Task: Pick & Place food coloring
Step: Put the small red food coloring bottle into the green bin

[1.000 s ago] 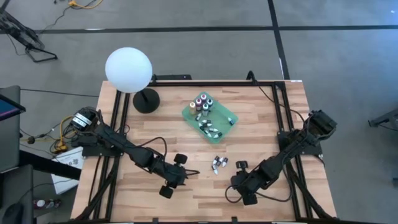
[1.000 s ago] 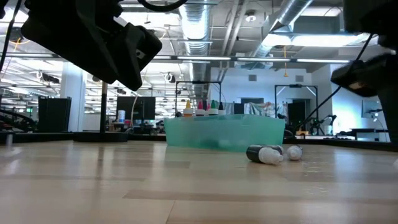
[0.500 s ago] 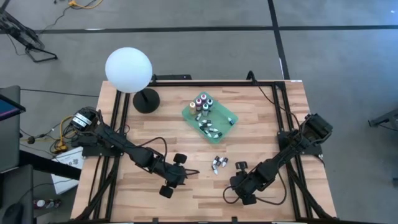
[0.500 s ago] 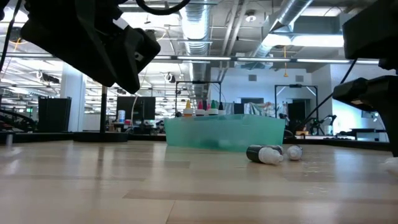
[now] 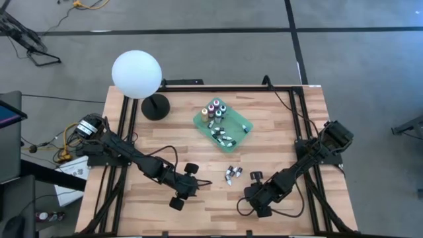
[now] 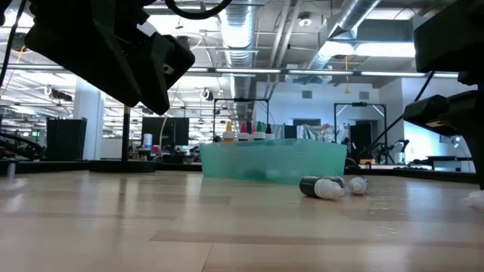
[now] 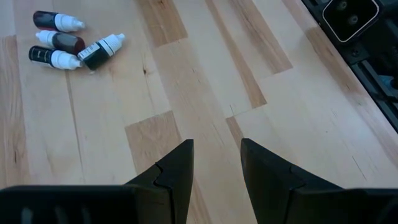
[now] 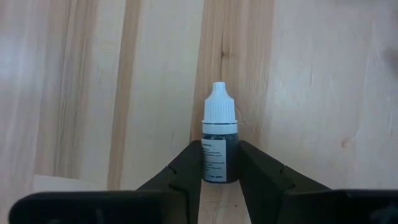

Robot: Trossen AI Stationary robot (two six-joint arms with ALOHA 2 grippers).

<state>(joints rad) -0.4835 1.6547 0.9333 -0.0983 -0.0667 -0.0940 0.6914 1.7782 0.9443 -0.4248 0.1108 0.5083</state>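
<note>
A dark food coloring bottle with a white cap lies on the wooden table, and my right gripper is shut on it near the table's front right. Several more small bottles lie loose on the table between the arms; they also show in the left wrist view and the low view. The green tray at the table's middle holds several bottles, some upright, some lying. My left gripper hovers open over bare wood at front left. My right gripper pinches the dark bottle's body between its two fingers, one on each side, below the white cap. The fingers come steeply from above. The bottle lies lengthwise between them with its cap pointing away from the wrist.
A white globe lamp on a black base stands at the table's far left. Black frame rails run along both sides. Bare wood lies between the loose bottles and the tray.
My right arm has sunk a little toward the table at the front right. My left arm has kept still.
</note>
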